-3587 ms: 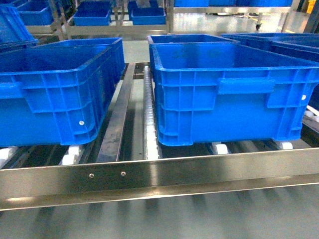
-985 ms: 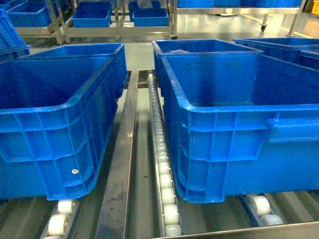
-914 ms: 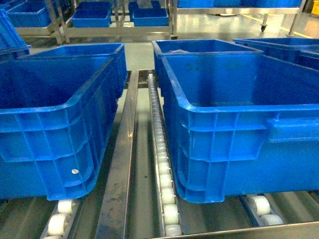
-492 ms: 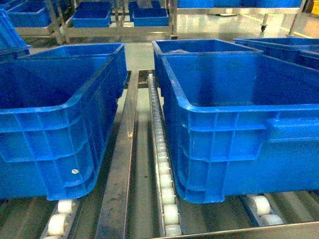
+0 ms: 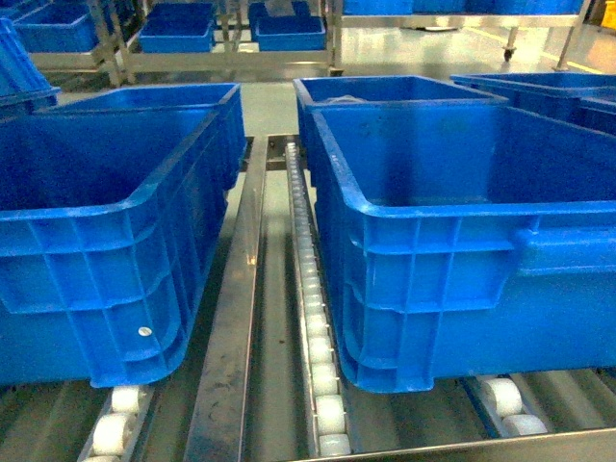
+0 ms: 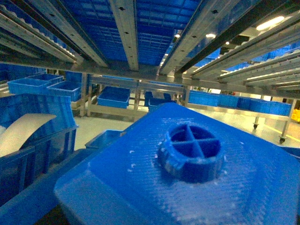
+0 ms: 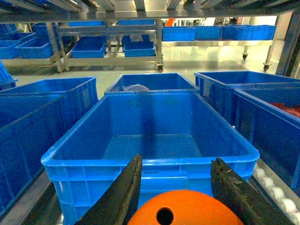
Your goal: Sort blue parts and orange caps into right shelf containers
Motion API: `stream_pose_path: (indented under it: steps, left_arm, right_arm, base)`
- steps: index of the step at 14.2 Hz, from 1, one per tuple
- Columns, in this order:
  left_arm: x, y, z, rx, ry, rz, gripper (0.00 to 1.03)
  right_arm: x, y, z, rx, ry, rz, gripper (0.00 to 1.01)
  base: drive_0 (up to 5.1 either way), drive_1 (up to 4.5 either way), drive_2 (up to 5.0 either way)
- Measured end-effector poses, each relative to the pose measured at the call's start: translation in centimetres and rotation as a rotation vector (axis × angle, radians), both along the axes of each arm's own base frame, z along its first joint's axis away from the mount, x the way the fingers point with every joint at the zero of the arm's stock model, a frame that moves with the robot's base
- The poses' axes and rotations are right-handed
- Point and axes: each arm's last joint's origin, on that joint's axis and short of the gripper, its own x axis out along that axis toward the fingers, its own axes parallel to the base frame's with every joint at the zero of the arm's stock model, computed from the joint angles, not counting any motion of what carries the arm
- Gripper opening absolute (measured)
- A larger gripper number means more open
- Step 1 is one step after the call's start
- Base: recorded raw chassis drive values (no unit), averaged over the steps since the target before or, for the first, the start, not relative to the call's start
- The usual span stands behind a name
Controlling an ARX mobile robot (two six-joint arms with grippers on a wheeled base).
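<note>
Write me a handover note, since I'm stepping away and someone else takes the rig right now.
Right end effector: shut on an orange cap, poised at the near rim of the front-right blue crate, which looks empty.
Left end effector: not visible; its wrist camera is filled by a blue part with a cross-ribbed boss, seemingly carried.
Shelf: crates sit on the rollers.
Done: both pieces appear picked.
Left: release the cap into a crate, then place the blue part.

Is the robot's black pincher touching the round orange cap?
Touching. In the right wrist view the right gripper's two black fingers press against both sides of the round orange cap with a hole in its top, with no gap showing.
</note>
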Motion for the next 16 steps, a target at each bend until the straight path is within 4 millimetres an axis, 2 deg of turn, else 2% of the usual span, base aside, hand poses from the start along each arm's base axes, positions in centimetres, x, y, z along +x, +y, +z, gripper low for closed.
stream_pose_path:
  steps: [16]
  left_arm:
    - [0.00, 0.00, 0.00, 0.000, 0.000, 0.000, 0.59]
  right_arm:
    - [0.00, 0.00, 0.00, 0.000, 0.000, 0.000, 0.40]
  base:
    - [0.0, 0.00, 0.0]
